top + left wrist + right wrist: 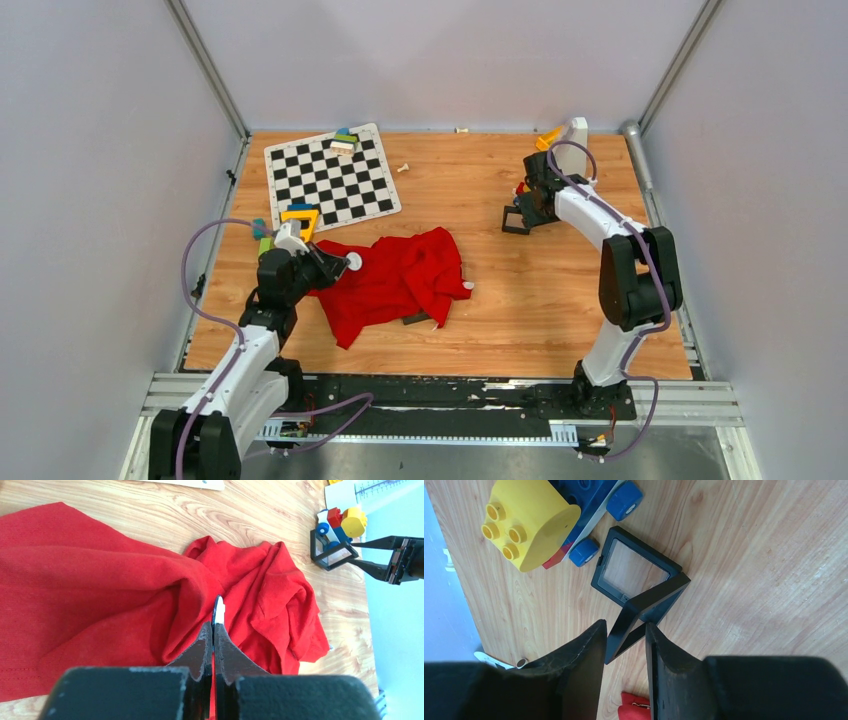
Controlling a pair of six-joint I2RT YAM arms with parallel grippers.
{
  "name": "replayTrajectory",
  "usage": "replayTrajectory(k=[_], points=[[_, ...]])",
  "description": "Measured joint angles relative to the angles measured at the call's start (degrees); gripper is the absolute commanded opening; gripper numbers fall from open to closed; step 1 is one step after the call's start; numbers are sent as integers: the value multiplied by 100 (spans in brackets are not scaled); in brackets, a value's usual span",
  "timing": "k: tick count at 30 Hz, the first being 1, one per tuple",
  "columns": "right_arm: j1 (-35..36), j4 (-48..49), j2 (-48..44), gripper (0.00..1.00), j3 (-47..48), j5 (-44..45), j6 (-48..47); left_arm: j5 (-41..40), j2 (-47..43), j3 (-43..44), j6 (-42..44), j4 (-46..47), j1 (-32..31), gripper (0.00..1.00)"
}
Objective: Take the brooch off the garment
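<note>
The red garment (400, 280) lies crumpled on the wooden table left of centre, and it fills the left wrist view (100, 595). My left gripper (340, 265) is shut on the brooch (353, 262), a small white disc. It holds the brooch just above the garment's left part. In the left wrist view the brooch (220, 611) sticks out edge-on from the closed fingertips of the gripper (214, 627). My right gripper (522, 215) is at the back right. Its jaws (626, 627) close on the raised lid of an open black box (634, 570).
A checkerboard (330, 180) with small blocks lies at the back left. A yellow and blue toy vehicle (534, 520) stands beside the black box (330, 555). A yellow piece (300, 218) is near the left arm. A white container (575, 135) stands at the back right.
</note>
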Motion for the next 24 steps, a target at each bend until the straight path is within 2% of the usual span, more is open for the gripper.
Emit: replayTrajectory(k=[12, 24], points=[[0, 4, 195, 39, 105, 87, -2, 144, -57, 0, 76, 11, 0, 0], [26, 48, 321, 7, 179, 57, -133, 264, -160, 0, 140, 46, 0, 0]])
